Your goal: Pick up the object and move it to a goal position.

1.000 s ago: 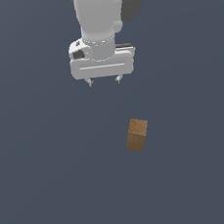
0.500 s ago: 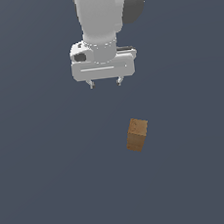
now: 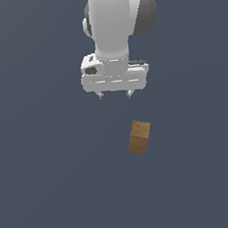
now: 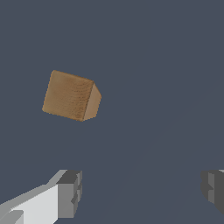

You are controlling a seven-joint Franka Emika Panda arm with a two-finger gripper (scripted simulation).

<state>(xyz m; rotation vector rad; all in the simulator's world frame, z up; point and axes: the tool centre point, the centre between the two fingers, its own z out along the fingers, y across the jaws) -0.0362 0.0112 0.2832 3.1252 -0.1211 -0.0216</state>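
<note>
Brown wood grain marks the small block (image 3: pixel 139 137), which lies on the dark grey bench (image 3: pixel 45 194), turned at an angle, nearer the exterior view's camera than the arm and slightly to that view's right of it; nothing touches it. Beyond it hangs the white claw (image 3: pixel 115 94), fingers (image 4: pixel 69 193) spread wide apart and holding nothing; farther back rises the white arm (image 3: pixel 113 21).
</note>
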